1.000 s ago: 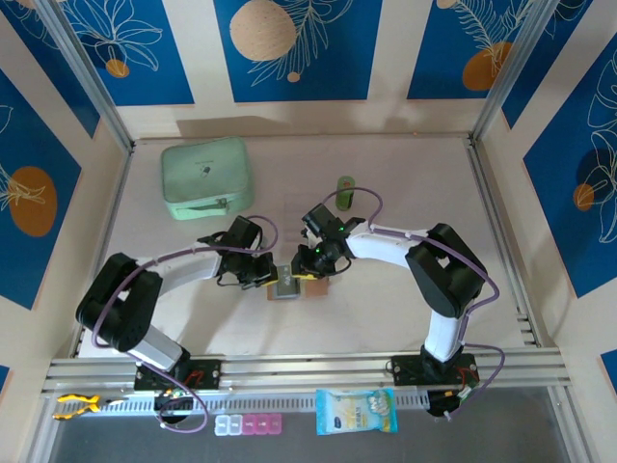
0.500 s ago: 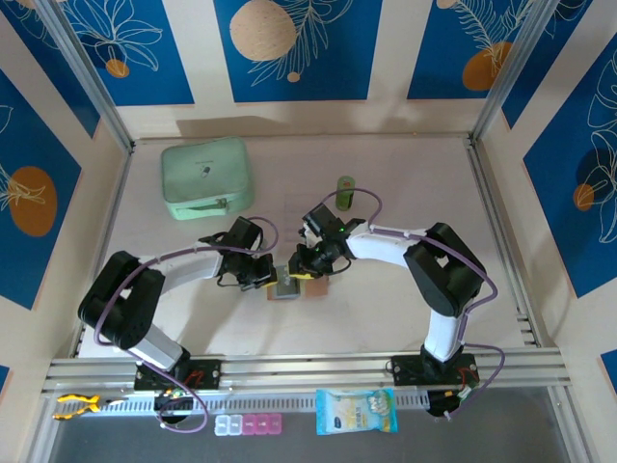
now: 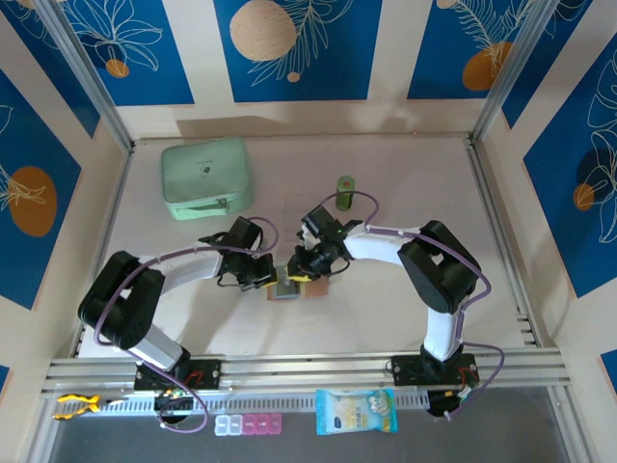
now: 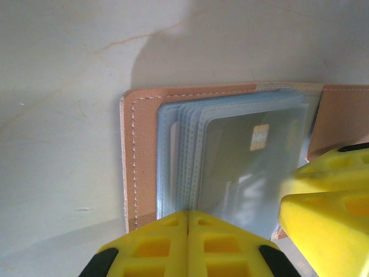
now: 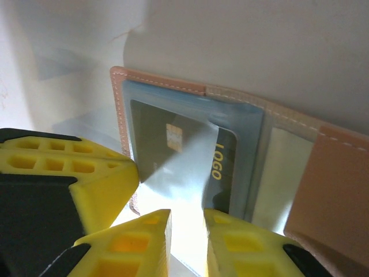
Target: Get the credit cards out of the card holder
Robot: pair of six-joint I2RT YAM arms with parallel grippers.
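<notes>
Table (image 3: 386, 318) first, with the mint-green case (image 3: 205, 178) at far left and the green cylinder (image 3: 344, 184) behind centre, both well apart from the work. Both arms reach in to mid-table.

The card holder (image 3: 292, 287) lies open and flat between the two wrists, its long axis running left-right across the table. The left gripper (image 4: 188, 222) has its fingers pressed together, sitting at the holder's near edge. I judge it is pinning the leather down.

The right gripper (image 5: 187, 216) has its fingers almost together, with a clear sleeve (image 5: 184, 167) running up between them (still apart, not yet a pinch on that leaf or on a card). The dark grey card (image 5: 158, 135) with the gold chip (image 5: 173, 135) lies just ahead of the right fingertips, still inside the holder.

So the right arm is nearer and the pull belongs to it. No credit cards are out yet.

Against a second ago, the right wrist has crept a little left over the holder. The left arm and the holder stay put.
</notes>
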